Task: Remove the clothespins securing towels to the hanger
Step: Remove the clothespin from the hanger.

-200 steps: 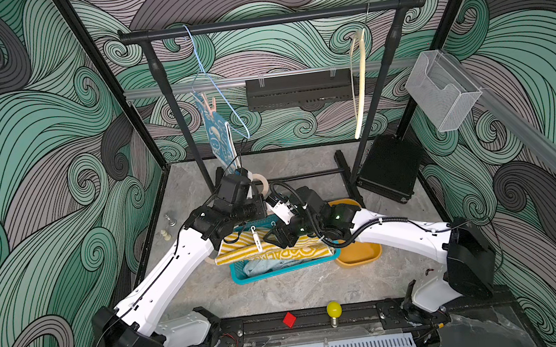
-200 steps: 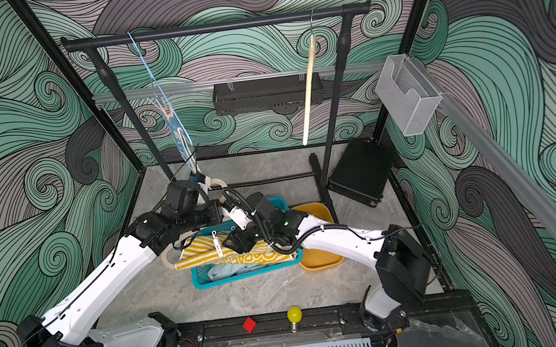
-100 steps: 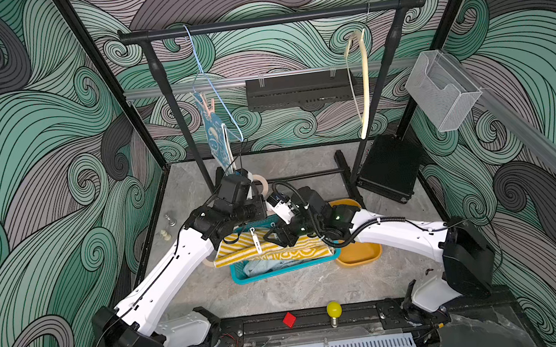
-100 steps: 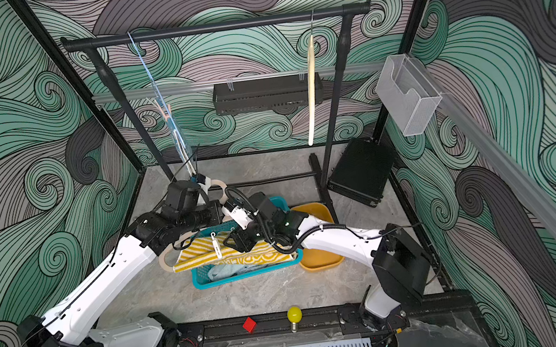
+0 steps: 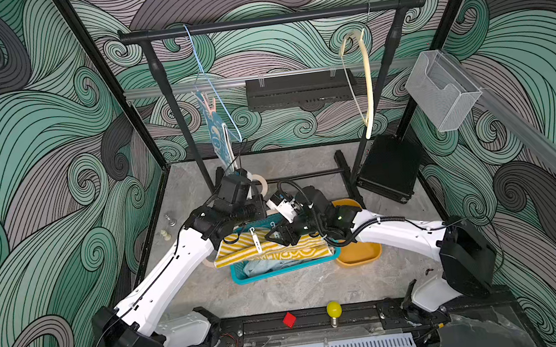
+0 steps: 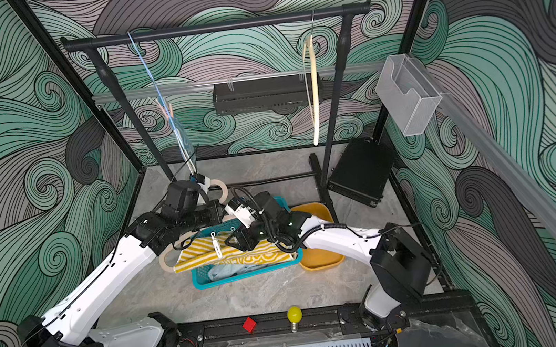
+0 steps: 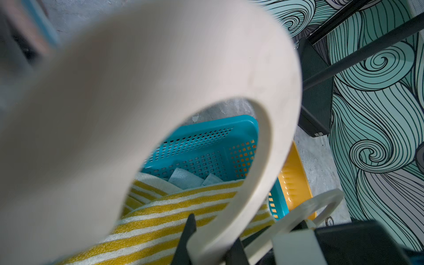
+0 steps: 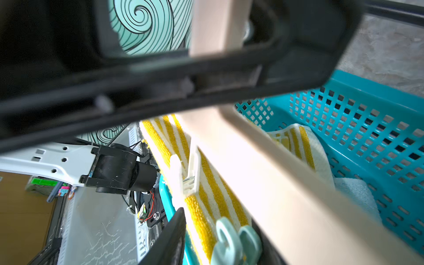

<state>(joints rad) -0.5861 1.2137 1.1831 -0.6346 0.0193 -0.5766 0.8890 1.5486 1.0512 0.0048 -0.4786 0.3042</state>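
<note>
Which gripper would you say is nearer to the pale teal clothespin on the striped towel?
Right. The right gripper has its fingers either side of the pale teal clothespin; the left gripper is shut on the wooden hanger, away from that clothespin.

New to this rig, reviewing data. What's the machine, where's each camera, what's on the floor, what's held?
Two white robot arms stand at the front of a walled cell. Two pictures come from one overhead stereo camera, nearly the same view; the other two from a camera on each wrist. On the floor: a teal basket holding a pale-blue towel, a yellow tub beside it. Behind, a clothes rail carries a bunny towel pegged to a blue hanger, and a bare cream hanger. The left gripper is shut on a wooden hanger lying across the basket, a yellow-striped towel draped on it. A white clothespin and a pale teal clothespin sit on that towel. The right gripper is open around the teal one, not yet squeezing.
</note>
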